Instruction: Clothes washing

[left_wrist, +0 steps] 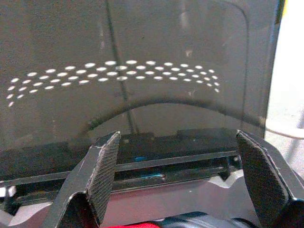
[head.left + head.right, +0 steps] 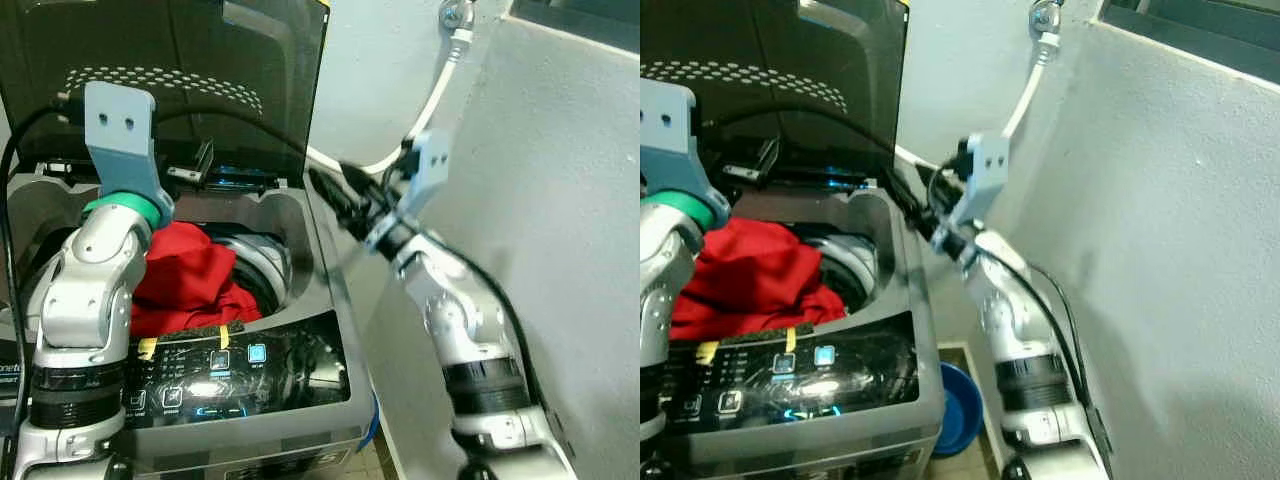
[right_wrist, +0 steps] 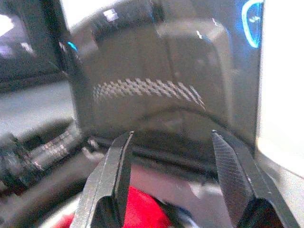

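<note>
The red garment (image 2: 190,275) lies heaped in the drum of the top-loading washing machine (image 2: 300,400), filling the drum's left side and rising near the rim, with dark drum wall bare to its right. The left gripper (image 1: 175,180) is raised above the tub's rear left, fingers (image 1: 105,173) spread wide and empty, pointing at the upright dark lid (image 2: 190,70) with its arc of small perforations; a sliver of red shows below and between them. The right gripper (image 3: 173,175) hovers at the machine's right rim, above the tub's edge, fingers apart and holding nothing, the red cloth low between its tips. The lit control panel (image 2: 230,375) runs along the front edge. A grey wall (image 2: 560,220) stands close on the right, a white hose (image 2: 435,95) curving down it, and a blue basin (image 2: 960,405) sits on the floor in the narrow gap.
</note>
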Controlling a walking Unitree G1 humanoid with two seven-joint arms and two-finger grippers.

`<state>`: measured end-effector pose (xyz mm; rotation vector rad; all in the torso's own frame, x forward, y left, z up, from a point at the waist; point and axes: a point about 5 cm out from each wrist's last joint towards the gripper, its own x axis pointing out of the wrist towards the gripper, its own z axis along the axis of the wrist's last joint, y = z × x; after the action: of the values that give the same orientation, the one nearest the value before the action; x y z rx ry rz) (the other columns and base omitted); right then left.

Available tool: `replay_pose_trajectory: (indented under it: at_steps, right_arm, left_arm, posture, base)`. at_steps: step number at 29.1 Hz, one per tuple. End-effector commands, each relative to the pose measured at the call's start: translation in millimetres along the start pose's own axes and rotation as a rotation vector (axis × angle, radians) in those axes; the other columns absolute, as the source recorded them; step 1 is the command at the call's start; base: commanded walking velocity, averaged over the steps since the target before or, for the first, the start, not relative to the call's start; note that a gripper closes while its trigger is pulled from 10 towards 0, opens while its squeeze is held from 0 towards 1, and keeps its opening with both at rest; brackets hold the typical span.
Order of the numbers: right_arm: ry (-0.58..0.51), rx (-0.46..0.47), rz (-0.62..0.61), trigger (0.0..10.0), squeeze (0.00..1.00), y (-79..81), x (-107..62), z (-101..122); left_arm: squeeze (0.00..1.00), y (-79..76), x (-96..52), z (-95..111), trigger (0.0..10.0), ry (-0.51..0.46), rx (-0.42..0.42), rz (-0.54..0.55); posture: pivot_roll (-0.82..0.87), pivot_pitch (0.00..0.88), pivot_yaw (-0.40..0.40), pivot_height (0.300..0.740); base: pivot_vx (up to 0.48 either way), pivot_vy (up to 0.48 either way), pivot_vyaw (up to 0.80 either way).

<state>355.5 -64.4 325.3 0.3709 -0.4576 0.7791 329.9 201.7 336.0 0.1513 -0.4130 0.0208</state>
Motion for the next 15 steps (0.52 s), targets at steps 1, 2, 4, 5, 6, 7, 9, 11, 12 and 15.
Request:
replay_pose_trajectory:
  at_steps: [1,2,4,5,6,7,9,11,12,15]
  right_arm:
    - [-0.204,0.125,0.139,10.0,0.0,17.6,24.0,44.8]
    - [-0.204,0.125,0.139,10.0,0.0,17.6,24.0,44.8]
    - [-0.243,0.14,0.175,10.0,0.0,23.2,29.1,54.2]
    - [-0.313,0.159,0.252,10.0,0.0,34.6,39.6,72.5]
    - [-0.389,0.204,0.346,10.0,0.0,49.2,49.9,92.9]
    - [-0.44,0.237,0.414,10.0,0.0,60.0,55.9,107.2]
    - [-0.49,0.291,0.496,10.0,0.0,72.0,60.4,120.9]
    - [-0.525,0.341,0.553,10.0,0.0,79.7,61.8,129.5]
    - [-0.583,0.448,0.648,10.0,0.0,91.0,61.9,143.5]
    - [-0.639,0.528,0.721,10.0,0.0,98.4,59.0,154.2]
  left_arm:
    - [0.0,8.9,1.3,-2.4,10.0,0.005,0.02,0.01]
    - [0.0,8.9,1.3,-2.4,10.0,0.005,0.02,0.01]
    - [0.0,10.9,1.5,-2.3,10.0,0.006,0.021,0.013]
    - [0.0,13.2,3.0,-2.9,10.0,0.007,0.025,0.015]
    - [0.0,14.8,4.4,-2.7,10.0,0.007,0.034,0.017]
    - [0.0,15.7,5.3,-2.7,10.0,0.006,0.039,0.019]
    - [0.0,16.3,5.9,-1.9,10.0,0.004,0.039,0.017]
    - [0.0,16.7,6.0,-1.4,10.0,0.002,0.037,0.016]
    - [0.0,17.8,5.7,-1.3,10.0,0.002,0.033,0.014]
    - [0.0,18.5,4.6,-2.2,10.0,0.007,0.035,0.015]
  posture:
    - [-0.01,0.074,-0.127,0.74]
    - [-0.01,0.074,-0.127,0.74]
    - [-0.01,0.074,-0.127,0.74]
    - [-0.02,0.081,-0.121,0.74]
    - [-0.01,0.085,-0.123,0.74]
    - [-0.01,0.087,-0.124,0.74]
    - [-0.01,0.087,-0.124,0.74]
    - [-0.01,0.087,-0.124,0.74]
    - [-0.01,0.102,-0.127,0.74]
    - [0.0,0.108,-0.127,0.74]
  base:
    - [0.0,0.0,0.0]
    - [0.0,0.0,0.0]
    - [0.0,0.0,0.0]
    - [0.0,0.0,0.0]
    - [0.0,0.0,0.0]
    - [0.0,0.0,0.0]
    - [0.0,0.0,0.0]
    - [0.0,0.0,0.0]
    - [0.0,0.0,0.0]
    - [0.0,0.0,0.0]
